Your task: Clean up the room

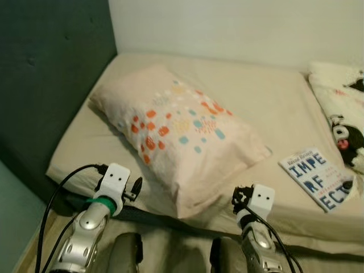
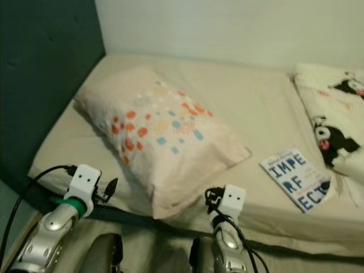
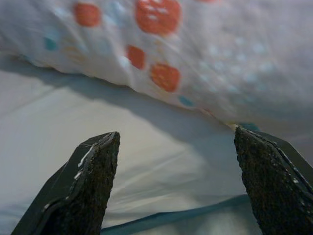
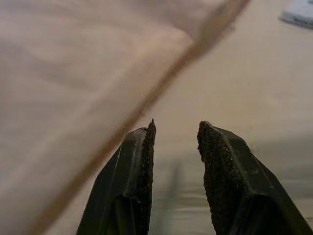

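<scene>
It was a home bedroom: a beige-sheeted bed (image 1: pixel 267 102) lay just ahead of both grippers, bearing 1 spotted pillow (image 1: pixel 182 136), 1 book (image 1: pixel 318 177) and a cartoon-print blanket (image 1: pixel 341 108).

We see the patterned blanket (image 1: pixel 341 108) at the bed's (image 1: pixel 267 96) right edge cut off by the frame. The book (image 1: pixel 317 177) has small cover print we cannot read. The pillow (image 4: pixel 73 98) fills the left part of the right wrist view as a blur.
</scene>
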Robot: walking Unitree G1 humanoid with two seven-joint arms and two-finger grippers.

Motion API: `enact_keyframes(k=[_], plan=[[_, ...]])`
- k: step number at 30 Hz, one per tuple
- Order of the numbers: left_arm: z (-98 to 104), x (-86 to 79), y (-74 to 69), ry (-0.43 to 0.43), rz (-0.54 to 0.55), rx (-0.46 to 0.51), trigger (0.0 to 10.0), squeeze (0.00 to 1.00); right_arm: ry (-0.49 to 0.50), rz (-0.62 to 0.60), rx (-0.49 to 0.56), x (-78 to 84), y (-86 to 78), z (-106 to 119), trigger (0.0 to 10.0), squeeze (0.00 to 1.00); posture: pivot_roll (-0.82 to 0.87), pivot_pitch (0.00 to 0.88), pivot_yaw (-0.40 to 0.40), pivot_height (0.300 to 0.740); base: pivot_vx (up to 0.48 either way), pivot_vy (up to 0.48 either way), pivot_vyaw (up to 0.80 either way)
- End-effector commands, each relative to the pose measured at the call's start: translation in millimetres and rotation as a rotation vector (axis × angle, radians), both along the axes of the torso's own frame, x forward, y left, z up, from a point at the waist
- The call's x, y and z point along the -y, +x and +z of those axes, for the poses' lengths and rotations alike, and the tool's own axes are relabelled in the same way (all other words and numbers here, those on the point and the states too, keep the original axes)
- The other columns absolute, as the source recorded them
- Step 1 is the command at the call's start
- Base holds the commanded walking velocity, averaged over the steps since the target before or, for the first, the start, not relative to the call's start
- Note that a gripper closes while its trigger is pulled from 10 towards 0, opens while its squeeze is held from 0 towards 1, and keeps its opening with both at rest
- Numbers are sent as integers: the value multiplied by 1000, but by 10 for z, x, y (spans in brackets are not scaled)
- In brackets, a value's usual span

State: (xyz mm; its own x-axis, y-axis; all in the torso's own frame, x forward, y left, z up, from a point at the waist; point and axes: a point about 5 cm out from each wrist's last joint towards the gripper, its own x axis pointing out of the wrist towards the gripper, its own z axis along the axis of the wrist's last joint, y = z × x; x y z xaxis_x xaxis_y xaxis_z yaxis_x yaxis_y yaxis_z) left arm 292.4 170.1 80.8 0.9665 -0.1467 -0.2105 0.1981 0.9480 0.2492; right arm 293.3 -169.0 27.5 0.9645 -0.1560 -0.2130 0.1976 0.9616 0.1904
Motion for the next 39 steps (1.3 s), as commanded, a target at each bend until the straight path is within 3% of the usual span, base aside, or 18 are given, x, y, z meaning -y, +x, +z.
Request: enact_keyframes(k=[1, 11, 16, 19, 21, 22, 24, 25, 26, 27, 28, 30, 32, 34, 35, 37, 38, 39], plan=[[-12, -76, -30, 15, 46, -6, 10000, 0, 5, 32, -3, -19, 88, 44, 10000, 0, 126, 55, 12, 571, 0, 0, 0], [49, -415, -49, 48, 231, 32, 10000, 0, -48, 78, -61, -60, 337, 167, 10000, 0, 135, 70, 8, 571, 0, 0, 0], [12, -747, -116, 97, 431, -8, 10000, 0, -247, 430, -187, -495, 361, 99, 10000, 0, 146, 77, 9, 571, 0, 0, 0], [7, -840, -145, 127, 468, -17, 10000, 0, -241, 568, -187, -729, 325, 98, 10000, 0, 146, 79, 12, 571, 0, 0, 0], [44, -1017, -185, 174, 554, -5, 10000, 0, -49, 764, -103, -1132, 288, 275, 10000, 0, 148, 84, 18, 571, 0, 0, 0], [44, -1017, -185, 174, 554, -5, 10000, 0, -49, 764, -103, -1132, 288, 275, 10000, 0, 148, 84, 18, 571, 0, 0, 0], [91, -1137, -214, 194, 626, 16, 10000, 0, 146, 877, -15, -1345, 253, 526, 10000, 0, 148, 84, 18, 571, 0, 0, 0], [91, -1137, -214, 194, 626, 16, 10000, 0, 146, 877, -15, -1345, 253, 526, 10000, 0, 148, 84, 18, 571, 0, 0, 0], [134, -1221, -242, 207, 677, 34, 10000, 0, 343, 957, 79, -1431, 195, 812, 10000, 0, 154, 90, 23, 571, 0, 0, 0], [171, -1304, -264, 213, 724, 51, 10000, 0, 538, 1056, 201, -1450, 99, 1157, 10000, 0, 154, 90, 23, 571, 0, 0, 0], [171, -1304, -264, 213, 724, 51, 10000, 0, 538, 1056, 201, -1450, 99, 1157, 10000, 0, 154, 90, 23, 571, 0, 0, 0], [235, -1394, -300, 224, 774, 79, 10000, 0, 777, 1226, 378, -1340, -102, 1643, 10000, 0, 152, 93, 27, 571, 0, 0, 0], [259, -1405, -310, 229, 785, 87, 10000, 0, 814, 1275, 418, -1231, -135, 1741, 10000, 0, 152, 93, 27, 571, 0, 0, 0], [278, -1407, -319, 235, 791, 93, 10000, 0, 738, 1346, 406, -1079, -166, 1694, 10000, 0, 150, 92, 26, 571, 0, 0, 0], [270, -1394, -315, 231, 789, 89, 10000, 0, 539, 1409, 313, -1028, -211, 1451, 10000, 0, 151, 92, 28, 571, 0, 0, 0], [270, -1394, -315, 231, 789, 89, 10000, 0, 539, 1409, 313, -1028, -211, 1451, 10000, 0, 151, 92, 28, 571, 0, 0, 0], [256, -1368, -306, 225, 784, 86, 10000, 0, 270, 1519, 130, -929, -347, 1082, 10000, 0, 150, 93, 29, 571, 0, 0, 0], [250, -1346, -299, 222, 780, 85, 10000, 0, 178, 1554, 37, -856, -420, 910, 10000, 0, 150, 90, 31, 571, 0, 0, 0]])
